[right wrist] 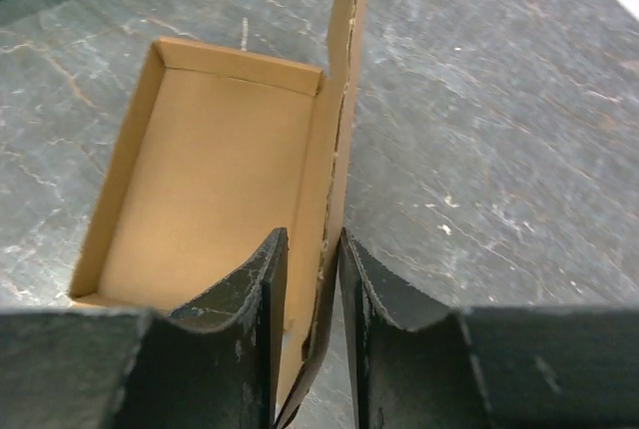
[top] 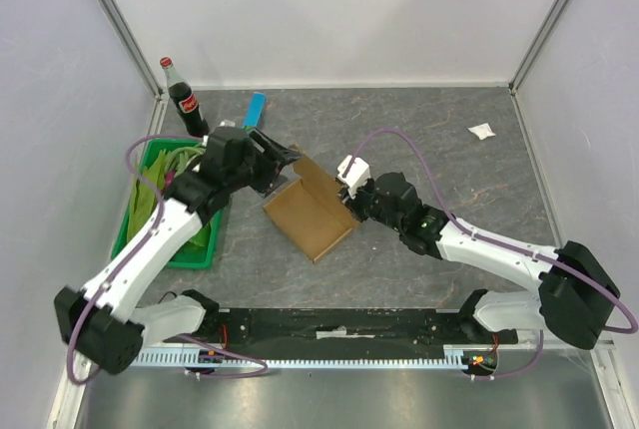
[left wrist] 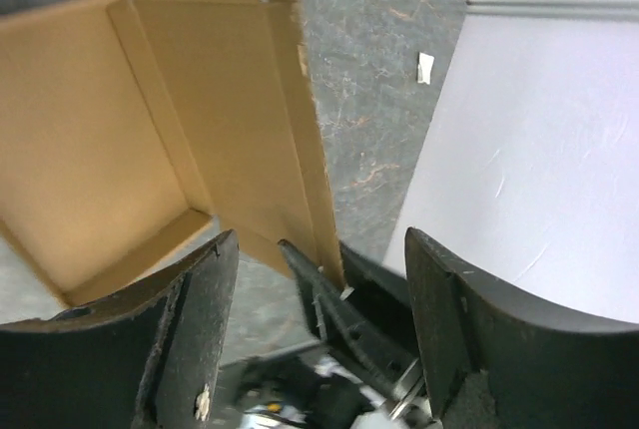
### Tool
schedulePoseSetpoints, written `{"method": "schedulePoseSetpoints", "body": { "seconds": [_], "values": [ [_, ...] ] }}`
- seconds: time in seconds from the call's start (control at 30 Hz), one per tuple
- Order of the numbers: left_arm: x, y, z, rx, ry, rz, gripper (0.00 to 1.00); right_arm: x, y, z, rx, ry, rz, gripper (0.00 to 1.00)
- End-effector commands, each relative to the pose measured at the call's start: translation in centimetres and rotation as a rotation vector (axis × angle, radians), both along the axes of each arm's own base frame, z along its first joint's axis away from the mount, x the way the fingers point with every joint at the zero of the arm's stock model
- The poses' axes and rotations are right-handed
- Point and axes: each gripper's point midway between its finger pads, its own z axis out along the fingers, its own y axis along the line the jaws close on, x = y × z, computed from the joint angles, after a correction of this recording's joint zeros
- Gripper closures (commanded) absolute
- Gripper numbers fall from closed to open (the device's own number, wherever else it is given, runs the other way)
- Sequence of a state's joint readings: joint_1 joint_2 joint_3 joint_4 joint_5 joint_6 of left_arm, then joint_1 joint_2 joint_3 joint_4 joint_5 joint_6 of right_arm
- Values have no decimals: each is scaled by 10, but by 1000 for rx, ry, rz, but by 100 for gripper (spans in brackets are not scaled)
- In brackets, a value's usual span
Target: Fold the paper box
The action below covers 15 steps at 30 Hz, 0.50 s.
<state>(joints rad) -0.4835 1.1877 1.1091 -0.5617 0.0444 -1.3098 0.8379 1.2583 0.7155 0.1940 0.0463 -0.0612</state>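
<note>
The right claw (right wrist: 312,249) stood narrowed to a slit astride one upright long wall of the paper box (right wrist: 210,170), a finger close on each face, so it appeared to grip that wall near its nearer end. From there the wall ran straight away from the claw along the box's long axis, with the open tray lying to one side of it, flat on the grey table (right wrist: 479,150), and bare table on the other. This arm was plainly the one on the work. Beyond the box, at its far left corner, the left claw (left wrist: 319,239) hung wide open and held nothing, just beside the cardboard but apart from it. Any next fold, I judged, would turn that held wall about the crease at its foot.
</note>
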Motion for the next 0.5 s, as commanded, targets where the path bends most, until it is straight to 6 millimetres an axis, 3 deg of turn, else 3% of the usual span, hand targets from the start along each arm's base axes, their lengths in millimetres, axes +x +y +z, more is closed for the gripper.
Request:
{"method": "schedulePoseSetpoints", "body": {
  "seconds": [0.0,0.03,0.07,0.23,0.33,0.47],
  "values": [
    [-8,29,35,228,-430,-135,26,-3,29,14,54,4,118,66],
    [-12,34,27,265,-449,-148,26,1,31,11,51,16,106,67],
    [-20,41,37,303,-522,-170,26,4,31,11,49,17,93,70],
    [-33,60,38,450,-587,-216,27,25,18,16,-19,-21,7,75],
    [-33,59,42,526,-609,-293,27,28,16,8,-101,14,71,79],
    [-29,53,49,585,-634,-380,28,35,8,12,-190,-18,145,90]
  ]
}}
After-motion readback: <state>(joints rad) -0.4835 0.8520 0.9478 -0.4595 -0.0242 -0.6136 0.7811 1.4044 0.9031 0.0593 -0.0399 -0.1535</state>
